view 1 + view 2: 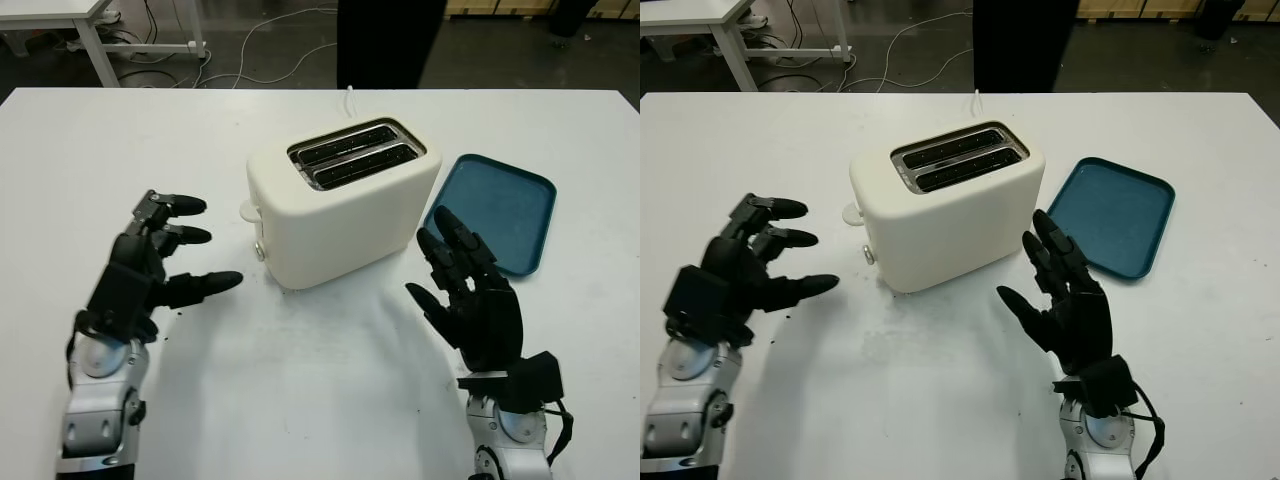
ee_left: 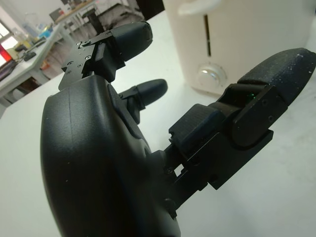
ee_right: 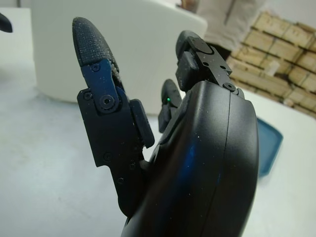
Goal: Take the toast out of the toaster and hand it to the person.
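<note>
white matte table (image 1: pixel 320 400), dark floor behind with loose cables, a white table leg at far left, and a person (image 1: pixel 390 40) in dark clothing standing at the far edge. cream toaster (image 1: pixel 345 205) mid-table, smooth rounded plastic shell, two long slots on top with metal rims, lever tab and a round knob on the end facing the left hand. slots look dark; cannot tell if toast sits inside, none sticks up. teal tray (image 1: pixel 500 205), flat rectangle with rounded corners and a low lip, just beside the toaster on the right side. left hand (image 1: pixel 150 265) is near the toaster's knob end, unclenched, holding nothing, fingertips pointing at it, not touching. right hand (image 1: pixel 470 295) is near the front right corner, fingers extended, nothing held, between toaster and tray. fingertip pads look rough and grainy, hand shells glossy black.
</note>
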Motion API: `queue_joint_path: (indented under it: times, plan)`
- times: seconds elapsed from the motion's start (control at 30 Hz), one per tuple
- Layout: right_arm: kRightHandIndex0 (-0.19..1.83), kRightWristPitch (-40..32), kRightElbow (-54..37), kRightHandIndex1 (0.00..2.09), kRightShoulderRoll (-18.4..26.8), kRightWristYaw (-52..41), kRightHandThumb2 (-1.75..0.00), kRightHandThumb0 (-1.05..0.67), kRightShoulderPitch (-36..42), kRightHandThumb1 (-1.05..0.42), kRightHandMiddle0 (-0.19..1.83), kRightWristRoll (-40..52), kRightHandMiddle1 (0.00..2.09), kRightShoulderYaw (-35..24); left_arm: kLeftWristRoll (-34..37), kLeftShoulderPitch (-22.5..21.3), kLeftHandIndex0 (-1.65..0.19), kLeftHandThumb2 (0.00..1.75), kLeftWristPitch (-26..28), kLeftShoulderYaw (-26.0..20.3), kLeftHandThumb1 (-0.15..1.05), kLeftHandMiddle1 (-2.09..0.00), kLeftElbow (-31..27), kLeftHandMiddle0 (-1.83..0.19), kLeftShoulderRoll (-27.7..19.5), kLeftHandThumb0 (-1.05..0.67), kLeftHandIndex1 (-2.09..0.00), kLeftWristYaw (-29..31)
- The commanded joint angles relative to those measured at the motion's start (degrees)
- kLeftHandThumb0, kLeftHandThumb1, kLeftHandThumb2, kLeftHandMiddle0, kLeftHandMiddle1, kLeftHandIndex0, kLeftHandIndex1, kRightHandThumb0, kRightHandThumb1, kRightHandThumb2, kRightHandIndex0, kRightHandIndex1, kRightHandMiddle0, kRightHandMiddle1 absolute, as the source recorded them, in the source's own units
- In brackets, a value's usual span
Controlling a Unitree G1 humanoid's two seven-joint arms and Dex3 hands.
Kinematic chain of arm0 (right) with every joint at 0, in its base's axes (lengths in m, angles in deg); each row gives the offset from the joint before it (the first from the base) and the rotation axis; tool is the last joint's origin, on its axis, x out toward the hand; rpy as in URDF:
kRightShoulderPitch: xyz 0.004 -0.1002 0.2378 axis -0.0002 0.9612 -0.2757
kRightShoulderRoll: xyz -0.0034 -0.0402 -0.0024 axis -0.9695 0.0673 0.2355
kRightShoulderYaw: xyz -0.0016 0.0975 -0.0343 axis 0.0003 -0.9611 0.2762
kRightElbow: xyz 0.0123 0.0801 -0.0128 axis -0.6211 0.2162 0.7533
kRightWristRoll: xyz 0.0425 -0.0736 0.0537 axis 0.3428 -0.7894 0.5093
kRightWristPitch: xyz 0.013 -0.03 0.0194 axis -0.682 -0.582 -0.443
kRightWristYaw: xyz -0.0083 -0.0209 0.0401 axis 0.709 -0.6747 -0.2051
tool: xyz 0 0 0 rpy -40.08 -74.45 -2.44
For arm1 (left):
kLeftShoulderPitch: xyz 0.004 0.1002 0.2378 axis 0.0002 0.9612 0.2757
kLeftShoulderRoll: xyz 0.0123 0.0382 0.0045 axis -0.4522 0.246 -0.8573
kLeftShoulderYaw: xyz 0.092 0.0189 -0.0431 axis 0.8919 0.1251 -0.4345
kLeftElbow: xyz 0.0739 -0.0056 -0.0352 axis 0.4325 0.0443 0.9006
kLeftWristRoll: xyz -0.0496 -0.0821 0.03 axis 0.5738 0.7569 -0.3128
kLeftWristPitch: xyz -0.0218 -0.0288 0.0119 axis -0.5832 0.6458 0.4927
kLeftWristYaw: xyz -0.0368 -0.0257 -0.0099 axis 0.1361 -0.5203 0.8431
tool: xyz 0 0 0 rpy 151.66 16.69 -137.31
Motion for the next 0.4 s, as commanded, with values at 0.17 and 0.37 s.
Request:
queue_joint_path:
  times: [0.17, 0.37]
  plan:
    - [0.32, 0.0, -0.1, 0.16, -1.1, 1.9, 0.00, -0.64, -0.7, -0.88, 0.38, -0.7, 0.04, -0.3, -0.8, 1.0, -0.21, 0.01, -3.3, 0.7, 0.41, -1.42, 1.8, -0.29, 0.6, -0.99, -1.41, -1.2]
    - [0.32, -1.6, -0.4, 0.15, -1.5, 3.1, 0.00, -0.63, -0.8, -0.87, 0.39, -0.4, 0.03, -0.7, -2.1, 1.6, -0.27, 0.01, -2.9, 1.2, 0.45, -1.36, 1.1, -0.36, -0.1, -1.04, -1.36, -1.6]
